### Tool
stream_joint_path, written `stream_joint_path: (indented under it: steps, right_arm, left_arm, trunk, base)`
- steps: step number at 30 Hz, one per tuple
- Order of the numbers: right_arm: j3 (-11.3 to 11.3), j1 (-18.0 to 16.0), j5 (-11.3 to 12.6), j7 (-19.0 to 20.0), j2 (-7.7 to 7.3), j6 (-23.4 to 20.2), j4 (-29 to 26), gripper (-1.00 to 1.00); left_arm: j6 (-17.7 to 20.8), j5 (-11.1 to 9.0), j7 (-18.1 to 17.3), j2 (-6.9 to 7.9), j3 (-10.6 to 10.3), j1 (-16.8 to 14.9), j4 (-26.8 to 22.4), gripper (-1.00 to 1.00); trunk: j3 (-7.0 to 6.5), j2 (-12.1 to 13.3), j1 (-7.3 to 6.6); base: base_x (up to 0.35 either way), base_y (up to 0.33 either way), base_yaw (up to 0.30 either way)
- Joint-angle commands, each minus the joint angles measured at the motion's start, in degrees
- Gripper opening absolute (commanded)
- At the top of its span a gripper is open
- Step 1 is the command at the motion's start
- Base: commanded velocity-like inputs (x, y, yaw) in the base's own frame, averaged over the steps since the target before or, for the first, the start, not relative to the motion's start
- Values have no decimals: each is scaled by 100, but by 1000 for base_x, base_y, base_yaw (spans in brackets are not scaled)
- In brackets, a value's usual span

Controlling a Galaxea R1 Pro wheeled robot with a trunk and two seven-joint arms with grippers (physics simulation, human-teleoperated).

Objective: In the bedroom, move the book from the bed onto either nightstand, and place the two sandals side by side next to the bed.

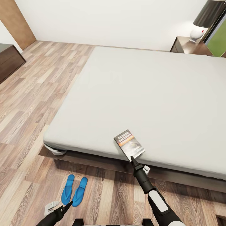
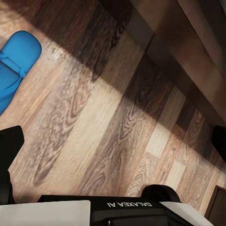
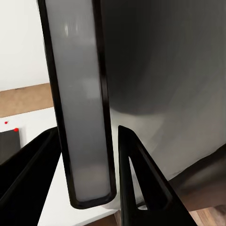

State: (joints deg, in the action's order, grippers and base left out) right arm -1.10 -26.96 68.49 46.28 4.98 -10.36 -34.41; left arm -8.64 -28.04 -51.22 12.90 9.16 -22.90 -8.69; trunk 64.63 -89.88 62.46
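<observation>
- The book [image 1: 129, 145] sits at the near edge of the bed [image 1: 141, 91], its lower corner between the right end effector's [image 1: 133, 159] fingers.
- That end effector pinches the book's edge [image 3: 84, 108].
- The left end effector [image 1: 69, 205] hovers beside the two sandals [image 1: 74, 190] on the floor; I cannot tell its opening.

plain white walls [image 1: 103, 18] meet a light-brown wood-plank floor [image 1: 37, 91] with mixed pale and dark boards. a brown wooden door [image 1: 17, 22] stands at the far left corner, a dark brown low cabinet [image 1: 9, 61] beside it against the left wall.
</observation>
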Motion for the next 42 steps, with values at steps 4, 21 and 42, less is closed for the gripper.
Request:
stream_joint_path:
  steps: [4,21,42]
  right_arm:
    - [-13,-2,50,13,3,-63,4,-100]
    - [-13,-2,50,13,3,-63,4,-100]
    - [-13,-2,50,10,3,-63,4,-100]
  left_arm:
    - [-33,45,-19,1,42,-4,8,100]
    - [-33,45,-19,0,42,-4,8,100]
    - [-33,45,-19,-2,42,-4,5,100]
  trunk:
    - [-15,39,-22]
    - [-213,480,-264]
    - [-590,1322,-725]
  base:
    - [0,0,0]
    - [0,0,0]
    - [0,0,0]
